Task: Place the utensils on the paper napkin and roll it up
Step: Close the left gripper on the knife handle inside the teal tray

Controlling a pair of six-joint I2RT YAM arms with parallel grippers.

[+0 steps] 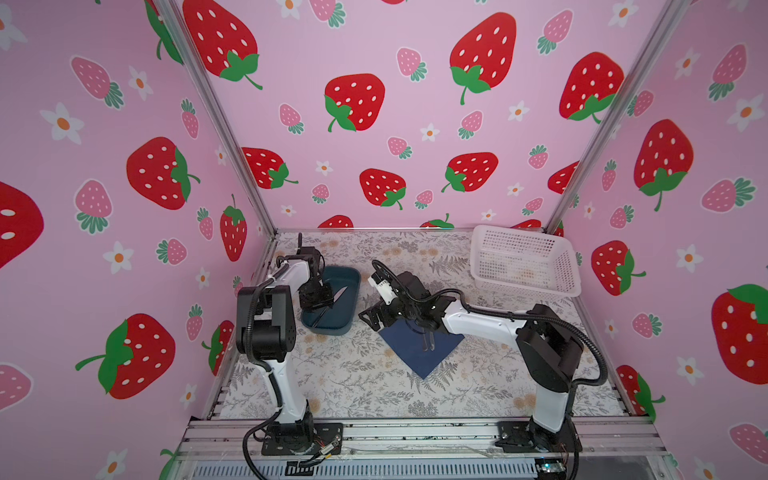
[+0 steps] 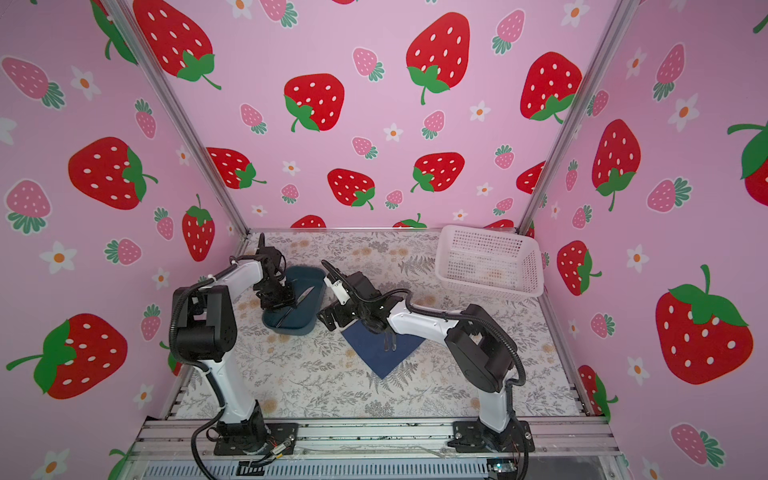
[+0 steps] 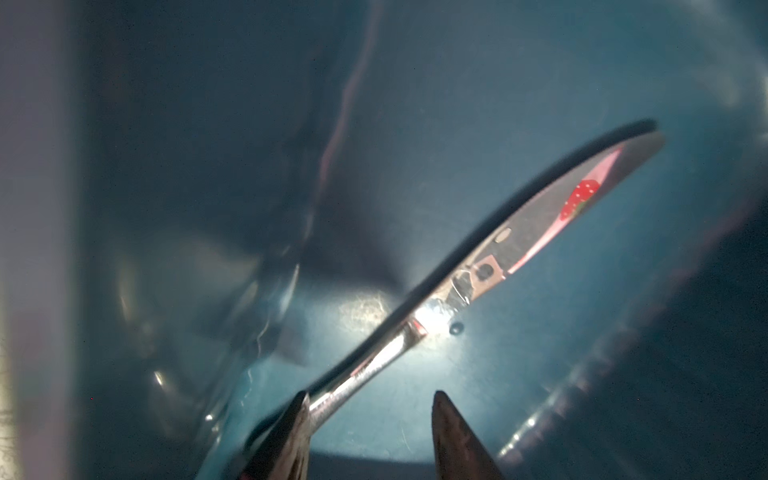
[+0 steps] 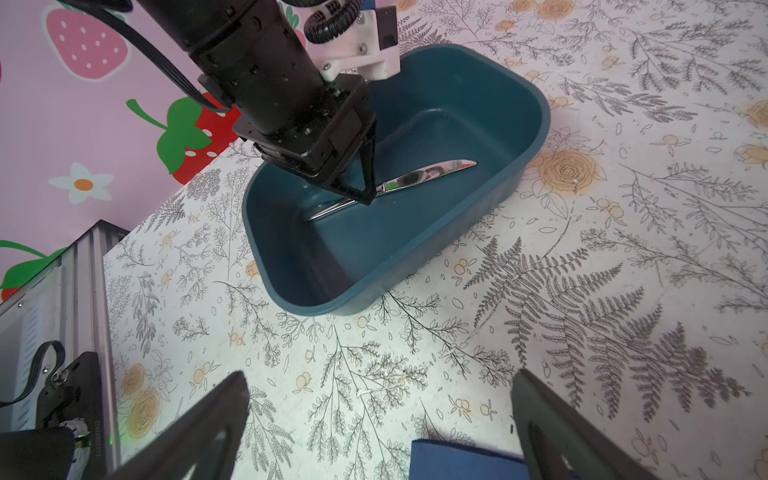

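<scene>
Utensils (image 1: pixel 428 338) are split between two places. Two slender pieces lie side by side on the dark blue paper napkin (image 1: pixel 415 359), which sits flat as a diamond just right of centre on the floral tabletop (image 1: pixel 353 386) in both top views. A shiny metal knife (image 4: pixel 424 174) lies on the floor of a teal plastic tub (image 4: pixel 536 124), left of centre and just beside the napkin.

The left pincer (image 3: pixel 370 432) reaches down into the tub. Its fingers stand partly apart, and the knife handle rests against one of them only, so nothing is gripped. The right pincer (image 4: pixel 380 374) hangs spread wide and empty above the napkin's upper-left corner. A white mesh basket (image 1: pixel 523 257) stands at the upper right of the tabletop.

Risks, as a judgement: the glossy handle sits off-centre between the fingers, so closing may push it sideways or let it slip. The long blade could catch the tub wall on the way up and drag the tub. Carrying the knife over brings the left arm close to the right arm. A low pass by either pincer could snag the thin paper and scatter the pieces on it.

No brand, label or readable writing shows; the knife blade mirrors the strawberry wall.
</scene>
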